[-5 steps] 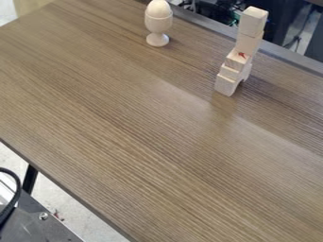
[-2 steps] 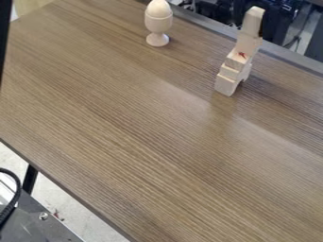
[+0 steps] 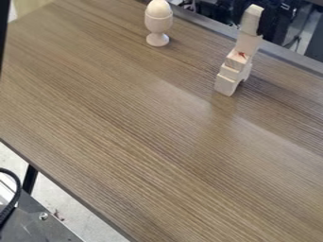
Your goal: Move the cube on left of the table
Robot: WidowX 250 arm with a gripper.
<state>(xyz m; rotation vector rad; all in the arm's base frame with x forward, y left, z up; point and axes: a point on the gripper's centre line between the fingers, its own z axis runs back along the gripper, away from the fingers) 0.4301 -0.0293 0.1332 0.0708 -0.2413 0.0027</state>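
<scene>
The gripper seems to be the dark shape at upper right, close against the top of the stack; whether it is spread, pressed together or pinching the cube, I cannot tell. The cube, which I take to be the one to move, crowns the stack, a little askew on a pale block. Being topmost, it carries nothing, so it can come off without unsettling what bears it, provided the lift goes straight up; a sideways drag would likely tip the narrow stack. Below, stepped blocks, one with a red mark, broaden the foot, probably for steadiness. The egg sits upright in its cup, which would keep it from rolling, near the table's far edge. The cube has yet to reach the left, and the carry should pass clear of the egg.
</scene>
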